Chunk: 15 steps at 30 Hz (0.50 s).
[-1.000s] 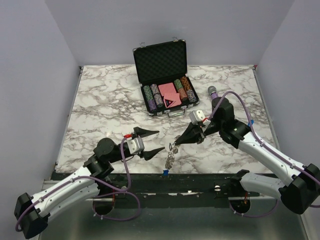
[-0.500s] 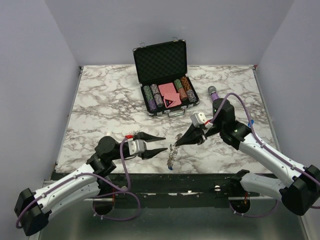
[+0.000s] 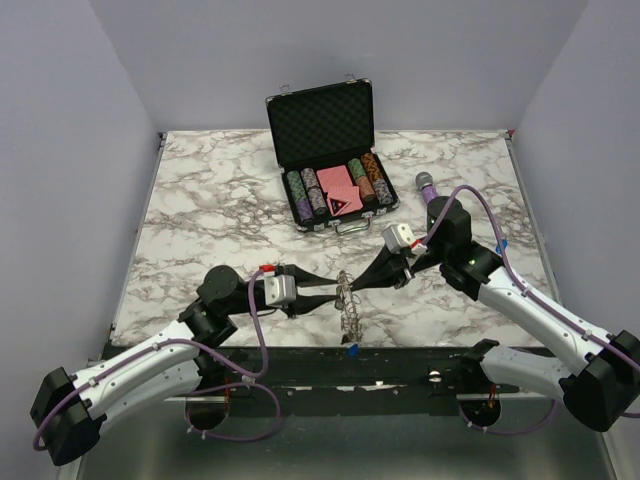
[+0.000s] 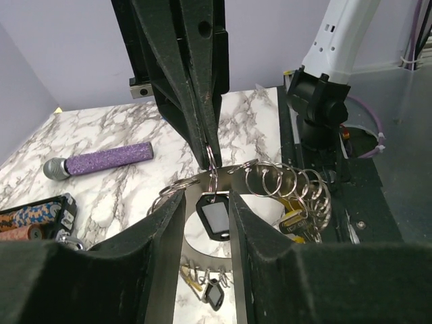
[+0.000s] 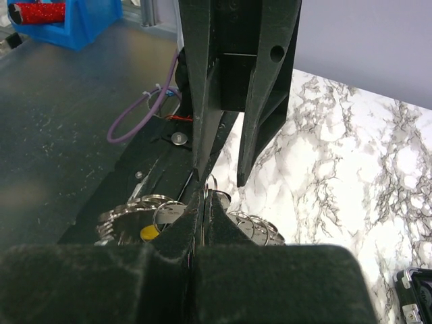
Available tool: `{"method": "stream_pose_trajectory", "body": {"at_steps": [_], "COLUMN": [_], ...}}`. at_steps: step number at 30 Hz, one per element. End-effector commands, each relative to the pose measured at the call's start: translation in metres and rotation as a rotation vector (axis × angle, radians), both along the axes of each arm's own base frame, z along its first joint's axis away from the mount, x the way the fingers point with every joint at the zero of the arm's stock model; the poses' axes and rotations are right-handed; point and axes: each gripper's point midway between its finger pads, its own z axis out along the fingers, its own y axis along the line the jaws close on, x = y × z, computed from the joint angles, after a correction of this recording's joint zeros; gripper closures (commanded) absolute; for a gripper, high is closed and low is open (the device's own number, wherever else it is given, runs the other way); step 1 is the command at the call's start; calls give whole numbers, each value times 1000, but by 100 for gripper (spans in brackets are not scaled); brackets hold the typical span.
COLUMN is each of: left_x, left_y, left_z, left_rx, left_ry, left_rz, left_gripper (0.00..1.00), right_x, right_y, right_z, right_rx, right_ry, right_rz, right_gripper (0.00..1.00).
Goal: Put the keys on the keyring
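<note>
The keyring, a big silver ring fringed with small split rings, hangs near the table's front edge. My right gripper is shut on one split ring at its top, also seen in the left wrist view and the right wrist view. My left gripper reaches in from the left, and its jaws stand narrowly apart astride the ring's band. A black-headed key hangs between those jaws, with a sliver of gap showing. A yellow-headed key and a blue one dangle from the ring.
An open black chip case stands at the back middle. A purple microphone lies right of it behind my right arm. The black front rail runs just under the hanging ring.
My left gripper has moved right up to the ring and its jaws have narrowed a lot. The ring has shifted slightly right. My right gripper has stayed shut and barely moved.
</note>
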Motion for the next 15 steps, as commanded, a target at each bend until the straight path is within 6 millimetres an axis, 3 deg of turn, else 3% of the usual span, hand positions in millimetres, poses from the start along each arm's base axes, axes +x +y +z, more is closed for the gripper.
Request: {"method": "stream_pose_trajectory", "body": {"at_steps": [1, 15], "left_x": [-10, -9], "left_y": [-3, -7], "left_z": [12, 12], "left_rx": [-12, 0], "left_ry": [-18, -16], "left_rz": [-67, -74], "left_gripper": [61, 78], "right_x": [-3, -4], "right_y": [0, 0], "right_z": [10, 12], "right_rx": [36, 41], "right_ry": [-34, -11], "right_rz": [19, 17], "right_gripper": [100, 100]}}
